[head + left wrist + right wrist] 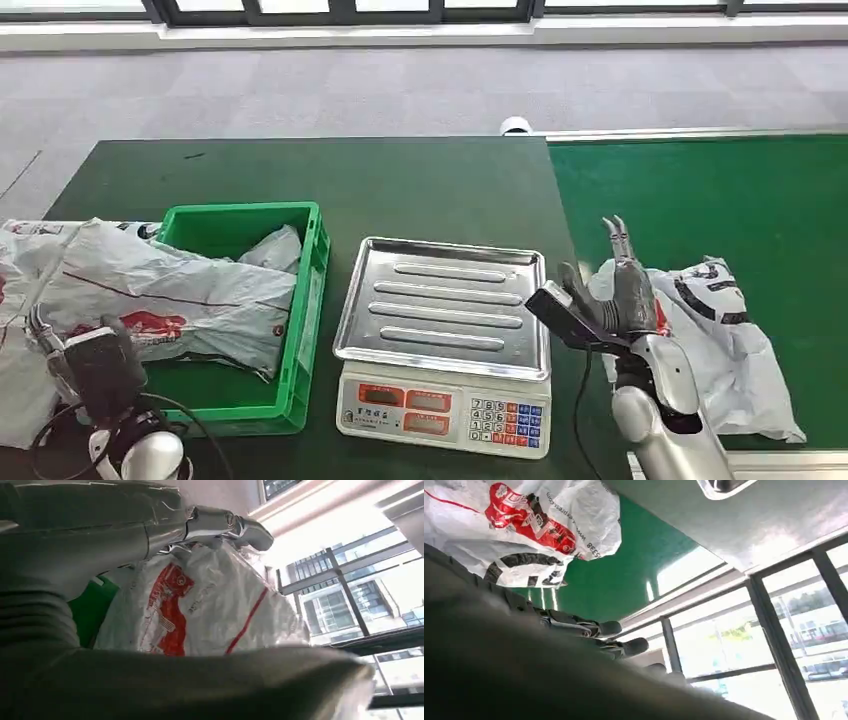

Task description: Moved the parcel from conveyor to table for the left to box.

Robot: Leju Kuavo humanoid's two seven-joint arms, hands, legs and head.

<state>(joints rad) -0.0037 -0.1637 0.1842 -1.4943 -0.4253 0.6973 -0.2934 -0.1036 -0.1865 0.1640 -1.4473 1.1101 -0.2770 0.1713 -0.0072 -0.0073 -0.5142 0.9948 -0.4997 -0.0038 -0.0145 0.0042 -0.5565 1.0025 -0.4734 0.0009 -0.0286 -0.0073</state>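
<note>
Head view: a weighing scale (pixel 443 340) with a steel tray stands on the dark green table (pixel 400 180) and serves as the landmark. To the right of the scale, on the brighter green conveyor (pixel 720 190), lies the parcel (pixel 730 330), a white plastic mailer with red and black print, crumpled and flat on the belt. The right hand (pixel 622 290) sits between the scale and the parcel, at the parcel's near edge, fingers extended and apart; in the right wrist view the fingers (pixel 604 628) stretch out beside the parcel (pixel 524 525) with nothing between them, so the hand is released. To the left of the scale stands a green crate (pixel 300 310) holding a large white bag (pixel 170 290) with a red stripe and red logo that drapes over the crate's left rim. The left hand (pixel 95 365) is low, left of the crate, against that bag; in the left wrist view its fingers (pixel 220 522) curve over the top of the bag (pixel 200 605), but whether they grasp it cannot be told.
</note>
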